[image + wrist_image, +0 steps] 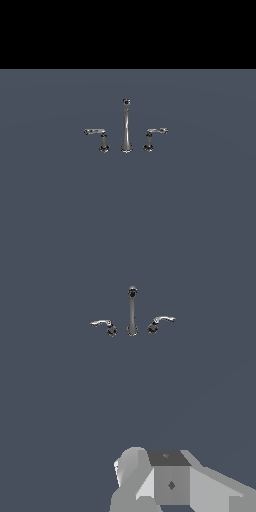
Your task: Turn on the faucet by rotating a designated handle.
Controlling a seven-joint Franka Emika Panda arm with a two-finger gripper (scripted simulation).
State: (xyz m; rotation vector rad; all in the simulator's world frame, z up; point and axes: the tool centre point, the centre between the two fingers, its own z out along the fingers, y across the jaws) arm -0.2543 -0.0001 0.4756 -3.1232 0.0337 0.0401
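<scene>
Chrome faucet [126,125] stands mid-floor, its handle [154,136] just beside the spout on the exterior view's right, lever pointing right; the gripper's fingers are out of sight, so their state is unknowable.

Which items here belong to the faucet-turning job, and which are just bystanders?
Belongs to the job:
- faucet, chrome three-piece set
- handle, its lever pointing to the exterior view's right
- tool: only grey parts of the arm show in the wrist view, far from the faucet

Just there:
- twin handle, lever pointing to the exterior view's left
- spout post
- grey floor
</scene>
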